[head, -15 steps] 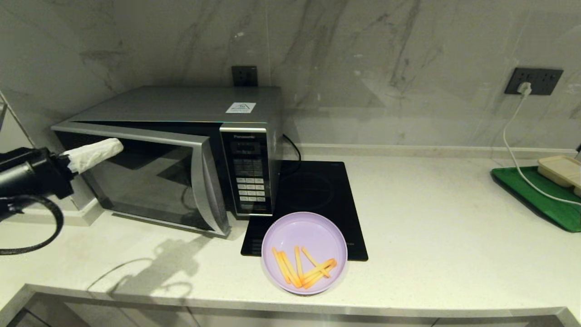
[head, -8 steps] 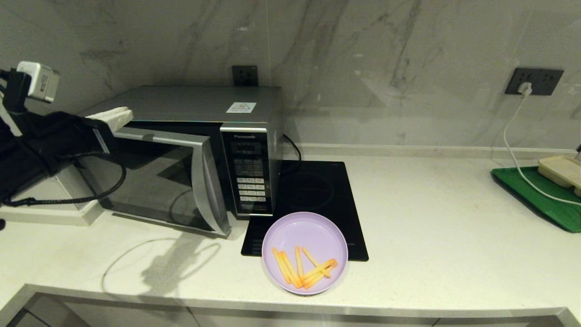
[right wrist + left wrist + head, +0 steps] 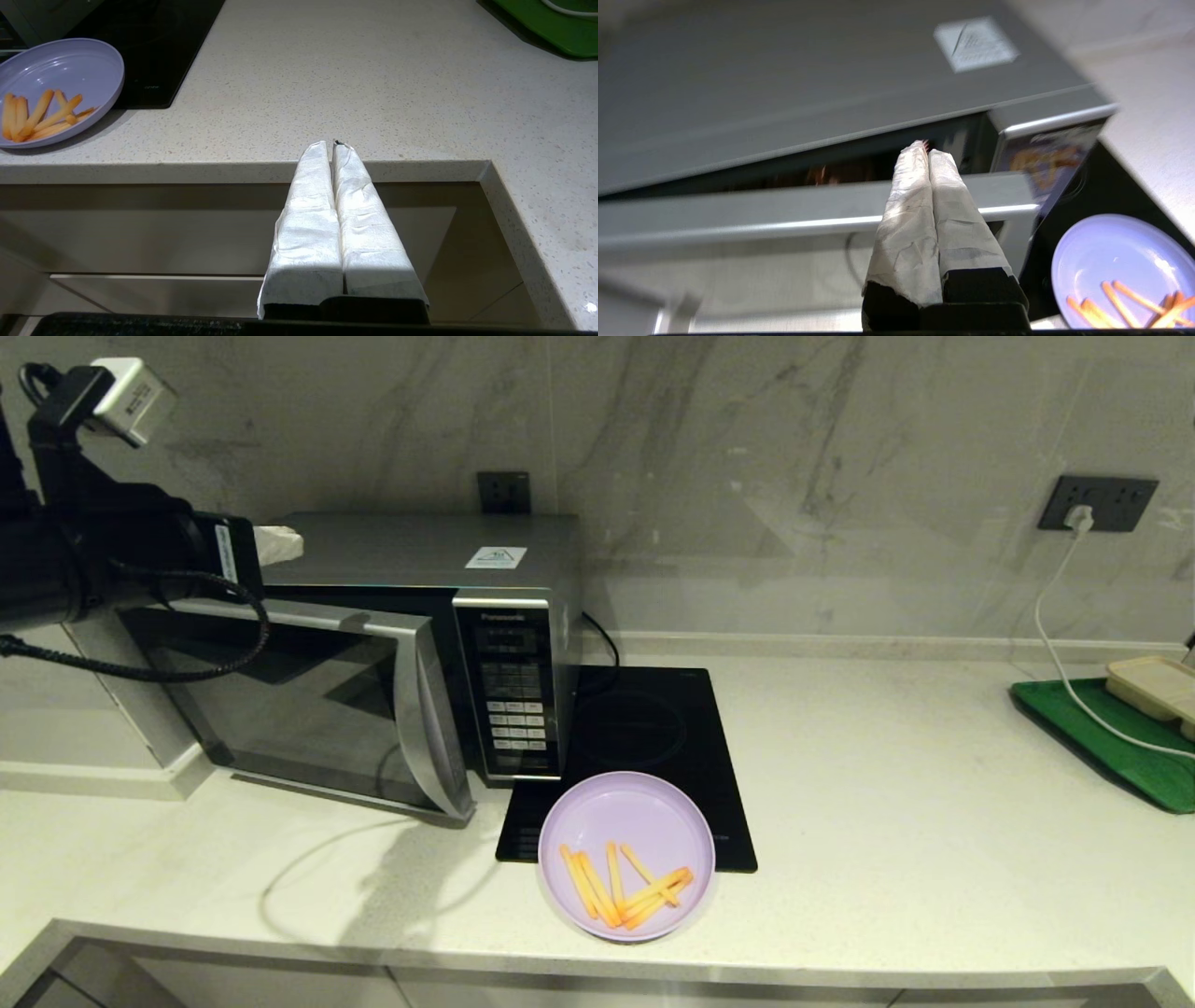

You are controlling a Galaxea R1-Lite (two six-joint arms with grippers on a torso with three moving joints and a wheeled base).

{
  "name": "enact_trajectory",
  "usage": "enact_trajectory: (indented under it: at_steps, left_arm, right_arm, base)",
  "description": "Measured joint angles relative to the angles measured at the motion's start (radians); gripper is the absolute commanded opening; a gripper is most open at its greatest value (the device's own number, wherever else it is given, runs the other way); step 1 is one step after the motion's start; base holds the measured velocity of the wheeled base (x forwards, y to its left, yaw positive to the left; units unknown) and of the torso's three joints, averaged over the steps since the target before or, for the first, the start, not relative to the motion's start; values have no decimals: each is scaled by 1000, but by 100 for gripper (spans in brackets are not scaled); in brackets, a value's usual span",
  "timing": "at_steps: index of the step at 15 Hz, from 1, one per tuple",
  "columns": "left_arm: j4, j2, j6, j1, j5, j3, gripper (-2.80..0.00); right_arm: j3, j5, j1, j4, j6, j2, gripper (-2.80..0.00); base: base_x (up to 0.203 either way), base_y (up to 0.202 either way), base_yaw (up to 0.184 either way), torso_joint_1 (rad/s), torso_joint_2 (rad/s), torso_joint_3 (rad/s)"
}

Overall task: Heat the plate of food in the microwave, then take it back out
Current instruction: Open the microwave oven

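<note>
The microwave (image 3: 392, 616) stands at the back left of the counter, its dark glass door (image 3: 317, 709) ajar and swung partly outward. My left gripper (image 3: 295, 543) is raised level with the microwave's top at its left end. Its white-wrapped fingers are shut with nothing between them. In the left wrist view the left gripper (image 3: 927, 149) points over the door's top edge (image 3: 738, 219) toward the dark gap behind it. The plate of food (image 3: 626, 856), lilac with orange fry sticks, sits near the counter's front edge, overlapping the hob. My right gripper (image 3: 332, 145) hangs shut and empty just beyond the counter's front edge, right of the plate (image 3: 60, 79).
A black induction hob (image 3: 644, 737) lies right of the microwave. At the far right, a green tray (image 3: 1102, 747) carries a beige container (image 3: 1153, 686). A white cable (image 3: 1055, 644) runs from the wall socket across it. The counter's front edge (image 3: 597, 971) is close below the plate.
My left arm has risen from in front of the door's upper left to the level of the microwave's top and shifted slightly right. The door and plate have not moved.
</note>
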Motion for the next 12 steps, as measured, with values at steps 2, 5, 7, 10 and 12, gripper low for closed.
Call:
enact_trajectory:
  at_steps: [2, 5, 7, 10, 12]
  left_arm:
    - [71, 63, -9, -13, 72, -103, -280]
    - [191, 145, -17, -34, 108, -231, -280]
    - [250, 195, -52, -49, 129, -310, -280]
    - [335, 255, -77, -80, 152, -377, -280]
    - [354, 292, -101, -91, 179, -416, -280]
  right_arm:
    - [0, 0, 0, 0, 0, 0, -280]
    - [0, 0, 0, 0, 0, 0, -280]
    - [0, 0, 0, 0, 1, 0, -280]
    - [0, 0, 0, 0, 0, 0, -280]
    - [0, 0, 0, 0, 0, 0, -280]
  base:
    - [0, 0, 0, 0, 0, 0]
    - [0, 0, 0, 0, 0, 0]
    - [0, 0, 0, 0, 0, 0]
    - [0, 0, 0, 0, 0, 0]
    - [0, 0, 0, 0, 0, 0]
